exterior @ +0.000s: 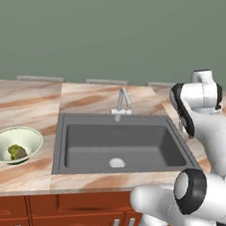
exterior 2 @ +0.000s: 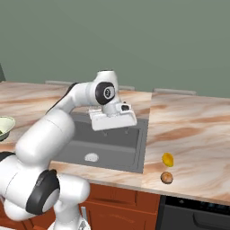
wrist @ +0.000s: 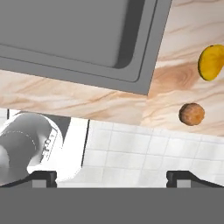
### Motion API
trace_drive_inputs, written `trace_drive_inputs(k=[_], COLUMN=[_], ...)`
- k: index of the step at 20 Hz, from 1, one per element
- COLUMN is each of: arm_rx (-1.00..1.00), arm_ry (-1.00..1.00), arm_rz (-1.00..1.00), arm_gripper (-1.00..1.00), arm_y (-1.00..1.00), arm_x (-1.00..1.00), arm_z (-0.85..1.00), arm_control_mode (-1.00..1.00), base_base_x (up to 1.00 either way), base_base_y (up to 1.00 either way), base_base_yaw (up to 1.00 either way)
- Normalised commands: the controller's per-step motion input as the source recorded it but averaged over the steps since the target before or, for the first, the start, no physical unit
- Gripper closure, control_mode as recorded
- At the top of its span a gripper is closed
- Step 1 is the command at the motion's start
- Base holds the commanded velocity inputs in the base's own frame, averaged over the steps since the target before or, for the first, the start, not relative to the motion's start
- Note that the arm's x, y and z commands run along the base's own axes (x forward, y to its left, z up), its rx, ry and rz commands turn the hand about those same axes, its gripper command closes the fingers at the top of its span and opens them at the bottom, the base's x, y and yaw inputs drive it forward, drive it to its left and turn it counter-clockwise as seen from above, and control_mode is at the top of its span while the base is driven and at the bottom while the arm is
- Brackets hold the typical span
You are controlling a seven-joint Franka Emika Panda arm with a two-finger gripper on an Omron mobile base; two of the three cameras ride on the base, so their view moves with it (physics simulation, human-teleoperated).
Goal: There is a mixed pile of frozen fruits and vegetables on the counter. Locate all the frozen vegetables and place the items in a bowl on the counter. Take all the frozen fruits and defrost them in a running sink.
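Frozen fruits [wrist: 191, 113] on counter [wrist: 188, 39], right of end effector [wrist: 112, 177].

A large dark grey rectangular sink [exterior: 116, 145] is set into the pinkish-tan marble-patterned counter [exterior: 26, 99], with a silver faucet [exterior: 121, 103] at its back edge and a round silver drain [exterior: 117, 162] in its floor. To the left of the sink, near the counter's front edge, sits a wide shallow cream-green bowl [exterior: 1, 144] with a green bumpy floret [exterior: 14, 150] and a dark brown lump [exterior: 22, 153] inside, touching. To the right of the sink, a yellow-orange oval piece [exterior 2: 167, 159] lies just behind a brown roundish piece [exterior 2: 166, 178], near the front edge.
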Motion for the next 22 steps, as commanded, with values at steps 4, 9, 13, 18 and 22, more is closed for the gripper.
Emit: trace_drive_inputs(k=[4, 9, 13, 18, 22], arm_rx=[0.02, 0.1, 0.27, 0.23, 0.0], arm_ry=[0.0, -0.03, 0.0, 0.0, 0.0], arm_rz=[0.03, 0.12, 0.0, -0.01, 0.0], arm_gripper=[-1.0, -1.0, -1.0, -1.0, -1.0], arm_y=[-1.0, -0.96, -1.0, -0.83, -0.33], arm_x=[0.38, 0.59, 0.95, 0.93, 0.31], arm_z=[-0.14, -0.13, -0.42, -0.38, -0.07], arm_control_mode=[-1.0, -1.0, -1.0, -1.0, -1.0], base_base_x=[0.0, 0.0, 0.0, 0.0, 0.0], base_base_y=[0.0, 0.0, 0.0, 0.0, 0.0], base_base_yaw=[0.0, 0.0, 0.0, 0.0, 0.0])
